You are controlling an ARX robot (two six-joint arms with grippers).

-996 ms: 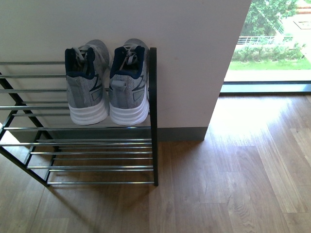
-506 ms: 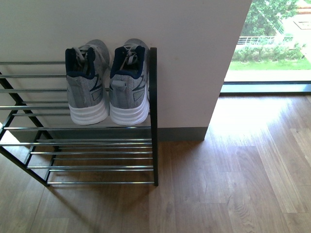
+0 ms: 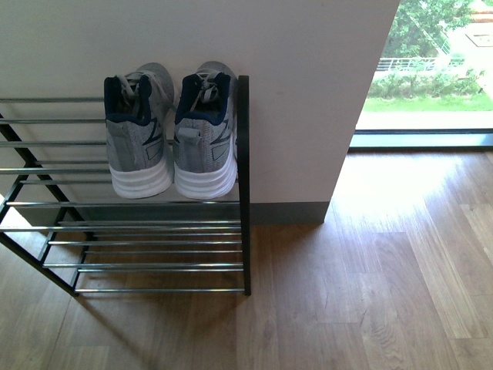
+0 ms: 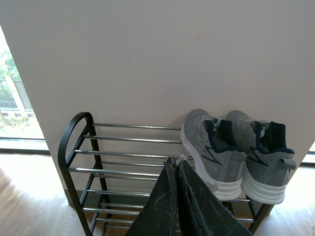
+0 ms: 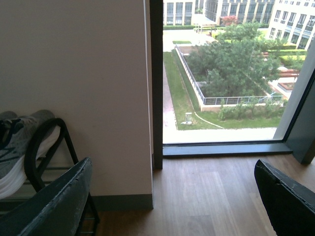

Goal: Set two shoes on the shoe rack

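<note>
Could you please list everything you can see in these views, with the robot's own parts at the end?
Shoes: two, grey knit with navy collars and white soles, side by side on the rack's top tier at its right end, heels toward the robot.
Shoe rack: one, black frame with chrome rods, against the wall.
Wall: one, off-white, behind the rack.
Skirting board: one, grey, at the wall's foot.
Floor: brown wood planks.
Window: one, dark frame, right of the wall, greenery outside.
Left gripper: one, dark, shut and empty, in front of the rack.
Right gripper: one, dark, open and empty, facing the window.
</note>
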